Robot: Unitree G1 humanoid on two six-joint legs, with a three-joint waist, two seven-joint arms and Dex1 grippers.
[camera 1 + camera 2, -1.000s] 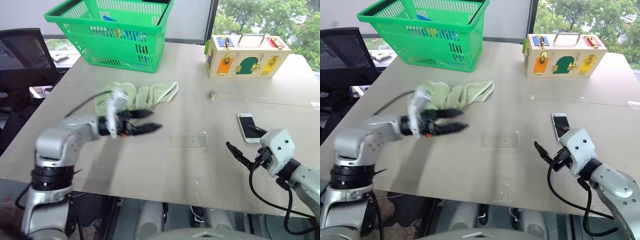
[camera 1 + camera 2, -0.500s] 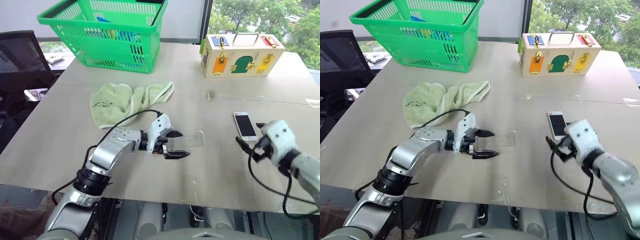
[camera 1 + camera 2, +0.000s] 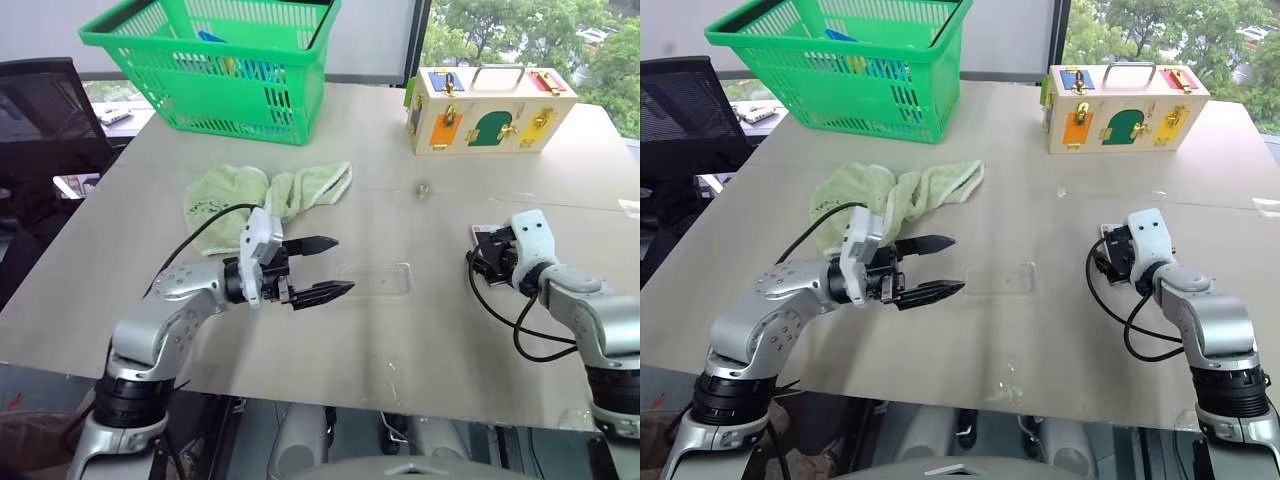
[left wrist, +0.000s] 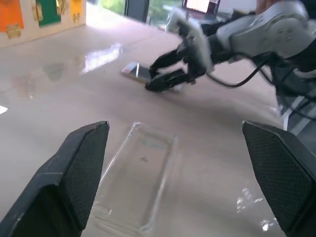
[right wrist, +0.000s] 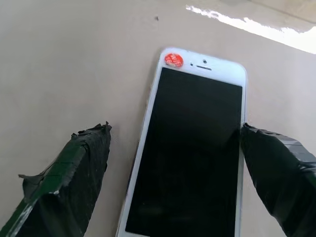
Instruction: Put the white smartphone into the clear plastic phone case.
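The white smartphone (image 5: 192,148) lies screen up on the table, a red dot at its top bezel. My right gripper (image 5: 174,129) is open and tilted down over it, one finger on each long side, at the table's right (image 3: 483,252). The clear plastic phone case (image 3: 375,279) lies flat at the table's middle. My left gripper (image 3: 325,267) is open, level, pointing right, just short of the case's left end with nothing in it. In the left wrist view the case (image 4: 140,177) lies between my fingers (image 4: 74,173), with the right gripper (image 4: 165,74) and phone (image 4: 136,70) beyond.
A crumpled green towel (image 3: 265,195) lies behind my left gripper. A green basket (image 3: 220,60) stands at the back left, and a wooden latch box (image 3: 490,108) at the back right. A small bit (image 3: 424,189) lies mid-table. A black chair (image 3: 40,120) stands at the left.
My right gripper has moved forward and tipped down, from the phone's near side to over it. My left gripper swung in to the case's end, then drew back a little.
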